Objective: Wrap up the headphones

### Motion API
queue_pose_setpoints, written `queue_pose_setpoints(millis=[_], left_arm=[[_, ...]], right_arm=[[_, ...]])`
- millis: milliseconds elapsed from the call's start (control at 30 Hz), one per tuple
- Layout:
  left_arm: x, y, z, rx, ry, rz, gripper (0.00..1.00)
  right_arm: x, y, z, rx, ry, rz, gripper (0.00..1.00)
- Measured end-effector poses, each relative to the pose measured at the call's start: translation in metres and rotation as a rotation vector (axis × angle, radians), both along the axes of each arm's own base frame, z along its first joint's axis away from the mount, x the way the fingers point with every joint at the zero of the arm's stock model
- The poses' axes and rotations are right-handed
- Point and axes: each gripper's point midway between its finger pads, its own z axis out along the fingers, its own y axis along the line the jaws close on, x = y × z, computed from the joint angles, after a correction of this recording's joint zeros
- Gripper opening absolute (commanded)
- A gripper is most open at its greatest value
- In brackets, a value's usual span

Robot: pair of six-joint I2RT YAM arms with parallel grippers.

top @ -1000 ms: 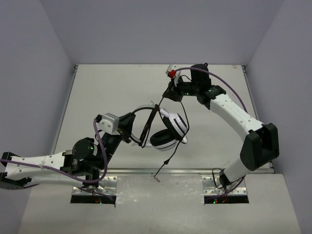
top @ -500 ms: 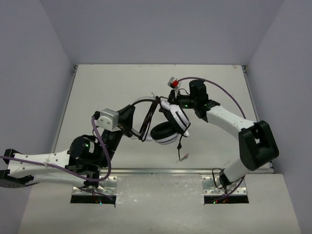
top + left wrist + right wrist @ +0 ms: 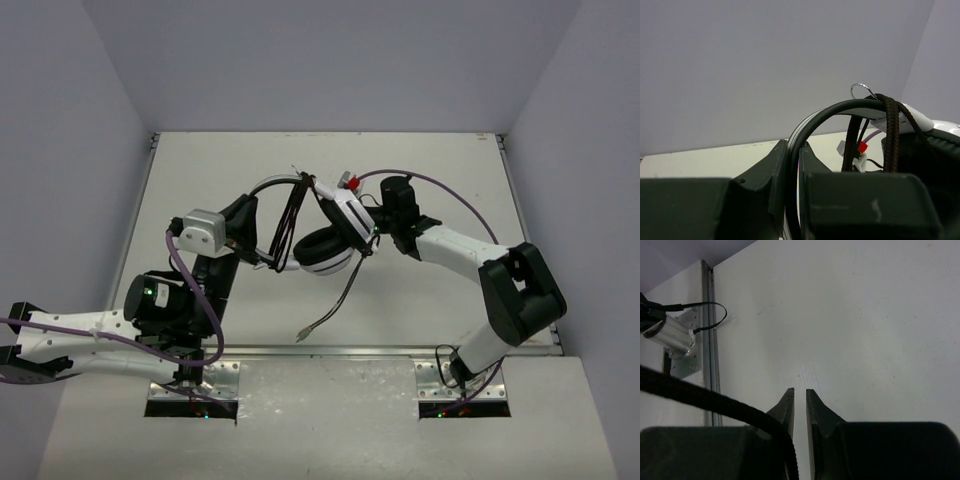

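Top external view — white-and-black over-ear headphones (image 3: 322, 262) hang above the middle of the pale flat table (image 3: 200, 180), carried between both arms.
Left gripper (image 3: 792, 144) is clamped on the black padded headband (image 3: 830, 107). Right gripper (image 3: 799, 391) is closed to a slit — the thin black cable (image 3: 335, 305) passes beside its fingers, and its loose end trails toward the table's near edge.
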Motion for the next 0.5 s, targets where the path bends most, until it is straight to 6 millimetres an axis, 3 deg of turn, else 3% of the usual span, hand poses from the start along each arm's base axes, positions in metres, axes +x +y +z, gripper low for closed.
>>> queue_pose_setpoints(millis=[133,267,333,500], left_arm=[[0.0,0.009,0.007,0.007,-0.023,0.026,0.0],[0.0,0.019,0.011,0.024,-0.038,0.041,0.0],[0.0,0.027,0.014,0.014,-0.042,0.05,0.0],[0.003,0.049,0.02,-0.06,-0.042,0.096,0.0]], right_arm=[[-0.004,0.001,0.004,0.004,0.018,0.023,0.2],[-0.011,-0.001,0.012,-0.007,0.04,0.041,0.11],[-0.012,-0.002,0.018,-0.014,0.034,0.045,0.02],[-0.008,-0.002,0.034,-0.018,-0.005,0.048,0.01]])
